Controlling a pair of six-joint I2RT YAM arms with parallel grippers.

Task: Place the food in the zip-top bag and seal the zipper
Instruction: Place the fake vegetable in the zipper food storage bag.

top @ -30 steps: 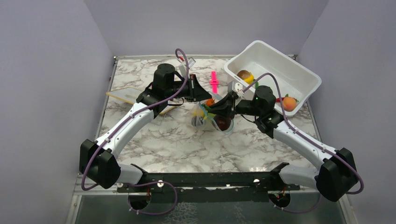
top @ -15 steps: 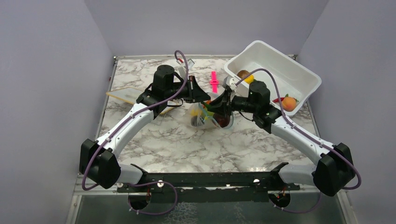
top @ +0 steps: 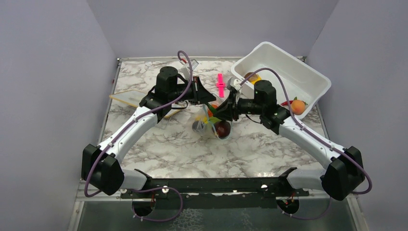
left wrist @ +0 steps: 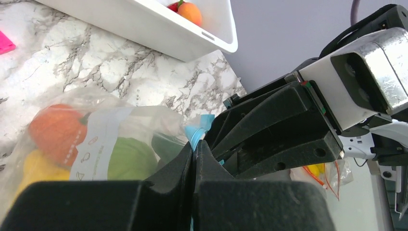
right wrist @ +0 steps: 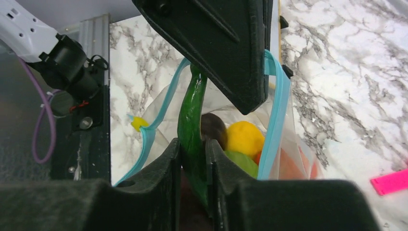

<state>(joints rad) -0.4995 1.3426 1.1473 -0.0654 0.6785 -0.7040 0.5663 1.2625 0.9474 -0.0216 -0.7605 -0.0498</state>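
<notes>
- Left arm [top: 130,127] and right arm [top: 308,139] bend inward, meeting over mid-bench [top: 168,144].
- Left hand [left wrist: 194,149]: fingers pressed together, pinching the zipper [right wrist: 274,110] at the bag [top: 211,126] rim.
- Right hand [right wrist: 192,144]: nipping a long green piece [right wrist: 192,106] that pokes into the bag mouth.
- Bag sits below both hands; orange, yellow and green food [left wrist: 57,127] inside.

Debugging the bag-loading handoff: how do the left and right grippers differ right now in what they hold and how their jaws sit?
Left gripper is clamped on the blue zipper; right gripper pinches a long green piece. Left jaws sit pressed flat together; right jaws stand apart by that piece's thickness. Both meet at the zip-top bag mouth.
</notes>
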